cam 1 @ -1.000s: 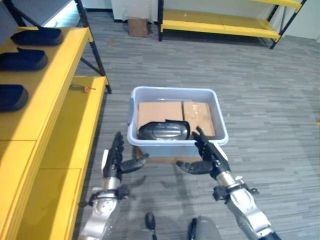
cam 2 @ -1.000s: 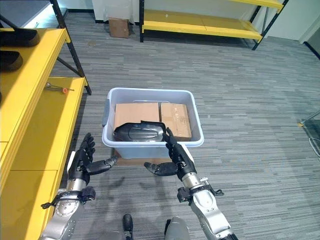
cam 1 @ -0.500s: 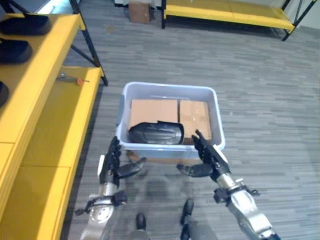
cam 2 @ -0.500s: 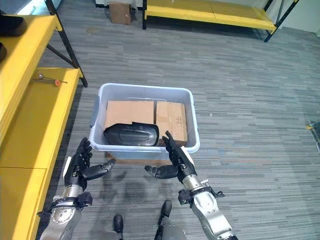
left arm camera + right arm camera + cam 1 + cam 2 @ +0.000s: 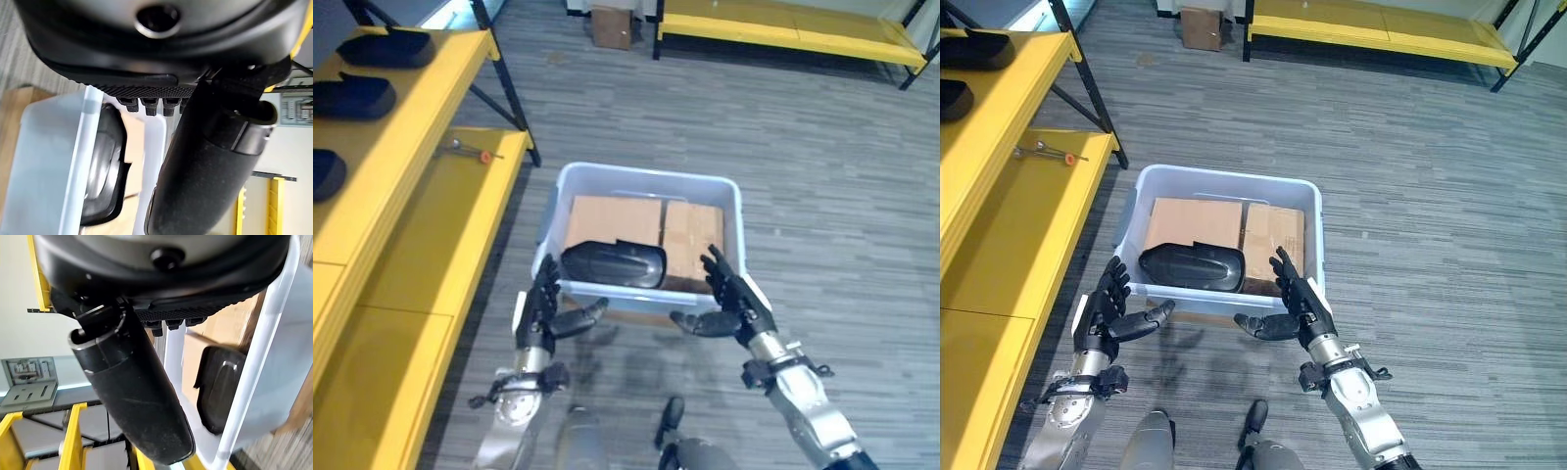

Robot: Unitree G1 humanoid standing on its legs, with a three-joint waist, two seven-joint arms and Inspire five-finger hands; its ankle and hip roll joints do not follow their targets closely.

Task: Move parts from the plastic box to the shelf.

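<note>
Left eye view: each robot hand (image 5: pixel 545 309) (image 5: pixel 732 305) open, empty, before plastic box (image 5: pixel 646 186).

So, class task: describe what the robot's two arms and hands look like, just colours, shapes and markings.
Both arms are silver-grey metal, rounded, with dark bands at the wrists. The left robot hand and the right robot hand are dark, with slim jointed fingers and a thumb. A white patch shows along the side of each. Up close, the thumbs are smooth black cylinders.
</note>
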